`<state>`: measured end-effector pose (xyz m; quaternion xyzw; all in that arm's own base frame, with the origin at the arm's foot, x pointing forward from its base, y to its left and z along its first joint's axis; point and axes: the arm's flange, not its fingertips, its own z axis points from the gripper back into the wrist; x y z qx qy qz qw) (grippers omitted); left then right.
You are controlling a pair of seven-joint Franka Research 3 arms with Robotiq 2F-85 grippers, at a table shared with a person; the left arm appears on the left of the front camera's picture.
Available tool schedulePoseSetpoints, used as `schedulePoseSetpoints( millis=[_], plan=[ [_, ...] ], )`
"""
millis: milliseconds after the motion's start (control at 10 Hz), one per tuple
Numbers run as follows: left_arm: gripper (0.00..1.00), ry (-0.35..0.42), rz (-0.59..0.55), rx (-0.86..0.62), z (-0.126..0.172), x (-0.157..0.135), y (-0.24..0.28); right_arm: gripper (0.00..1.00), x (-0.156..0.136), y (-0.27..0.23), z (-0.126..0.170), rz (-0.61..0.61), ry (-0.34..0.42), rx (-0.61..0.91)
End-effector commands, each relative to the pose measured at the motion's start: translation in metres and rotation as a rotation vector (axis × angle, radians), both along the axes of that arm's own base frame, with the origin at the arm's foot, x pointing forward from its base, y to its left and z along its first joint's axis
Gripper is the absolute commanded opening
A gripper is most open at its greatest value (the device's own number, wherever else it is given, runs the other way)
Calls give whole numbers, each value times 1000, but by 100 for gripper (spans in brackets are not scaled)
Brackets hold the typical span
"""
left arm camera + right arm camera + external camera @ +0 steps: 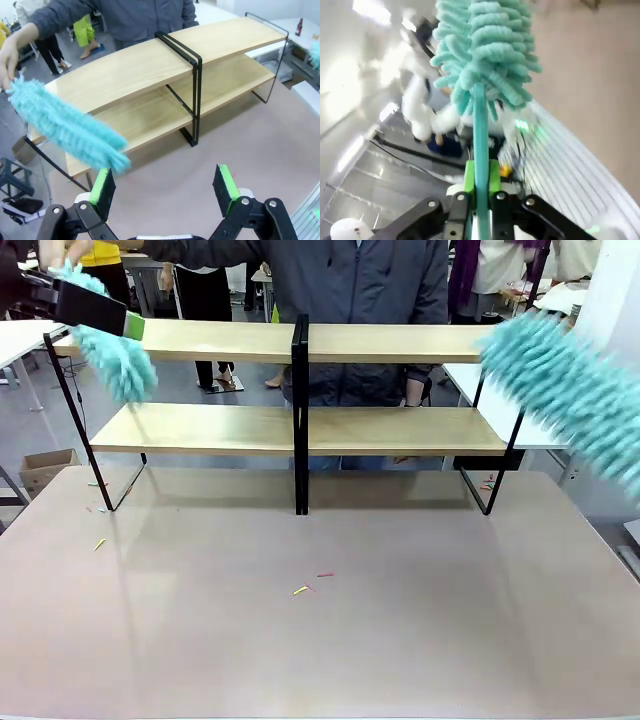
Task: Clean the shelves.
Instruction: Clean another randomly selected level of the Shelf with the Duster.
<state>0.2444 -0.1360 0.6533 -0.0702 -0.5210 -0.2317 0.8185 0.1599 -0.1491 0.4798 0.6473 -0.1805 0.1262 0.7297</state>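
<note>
Shelves (300,430): two-tier rack of pale wooden boards on a thin black frame with a central black post, standing at the far half of the brownish tabletop (320,630); both boards look bare.

Left gripper (165,185): jaws wide apart, green pads facing each other, nothing between them. It hovers above the tabletop just off the rack's left end. In the front view it shows at the top left corner, by the end of the upper board.

Left duster (65,127): fluffy teal duster, held at its far end by the person's hand (10,55). Its free tip hangs just beside the left gripper's pad (touching or not, cannot tell).

Right gripper (481,195): clamped tight on the thin teal handle of a second duster, the handle running up between the green pads.

Right duster (565,390): large teal head, motion-blurred, at the right end of the rack level with the upper board; contact with the board cannot be told.

Person: stands behind the rack in a grey zipped jacket (350,280), one arm stretched toward the rack's left end.

Tabletop debris: a few small bits, yellow and red, near the middle (303,589) and one at the left (99,544).

Writing, labels: none legible in any view.

Background: cardboard box (45,468) on the floor at left.
</note>
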Motion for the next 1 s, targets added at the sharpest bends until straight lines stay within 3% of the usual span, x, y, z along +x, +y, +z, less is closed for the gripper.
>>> schedulePoseSetpoints(
  millis=[0,100,300,400,900],
  plan=[
    [100,1,-2,-1,-2,-1,1,12,0,-2,-3,-198,-633,420],
    [100,1,-2,-1,-2,-1,1,12,-1,-11,-8,-304,-662,449],
    [100,1,-2,-1,-2,-1,1,12,-8,-23,-16,-533,-651,457],
    [100,1,-2,-1,-2,-1,1,12,-7,-48,10,-289,-265,275],
    [100,1,-2,-1,-2,-1,1,12,-7,-48,10,-289,-265,275]
  ],
)
